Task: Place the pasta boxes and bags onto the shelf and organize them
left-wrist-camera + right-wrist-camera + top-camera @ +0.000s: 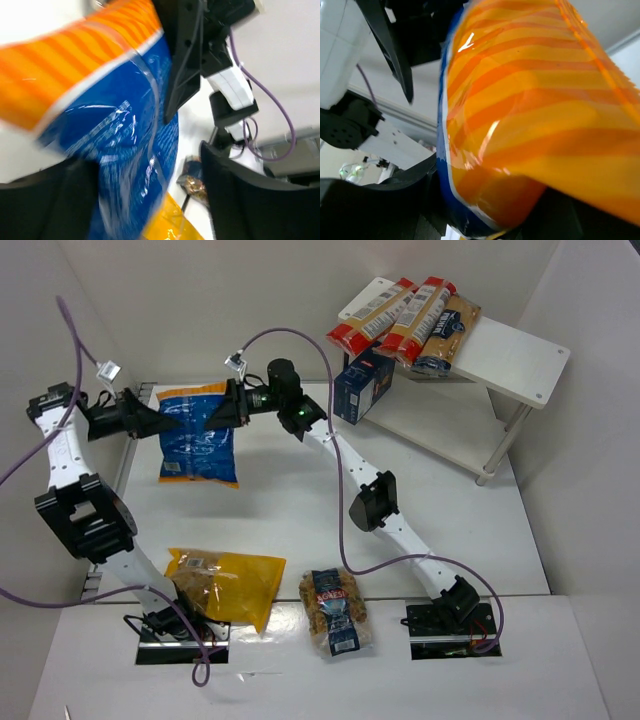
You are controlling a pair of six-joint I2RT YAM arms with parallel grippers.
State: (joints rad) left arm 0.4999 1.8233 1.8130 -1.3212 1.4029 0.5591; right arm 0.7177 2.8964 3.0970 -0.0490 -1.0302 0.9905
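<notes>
A blue bag with an orange top (197, 437) hangs above the table at the back left, held up by its right side. My right gripper (213, 412) is shut on its right side. My left gripper (170, 422) is open around the bag's left side; in the left wrist view the bag (125, 150) lies against one finger, with a gap to the other finger (250, 200). The white shelf (515, 355) stands at the back right. Two tan packs with red ends (385, 315) and a tan bag (450, 332) lie on its top board. A navy box (362, 385) stands on the lower board.
A yellow bag (225, 585) lies on the table near the left arm's base, and it also shows in the left wrist view (175, 220). A small clear bag (338, 610) lies between the two bases. White walls enclose the table on the left, back and right.
</notes>
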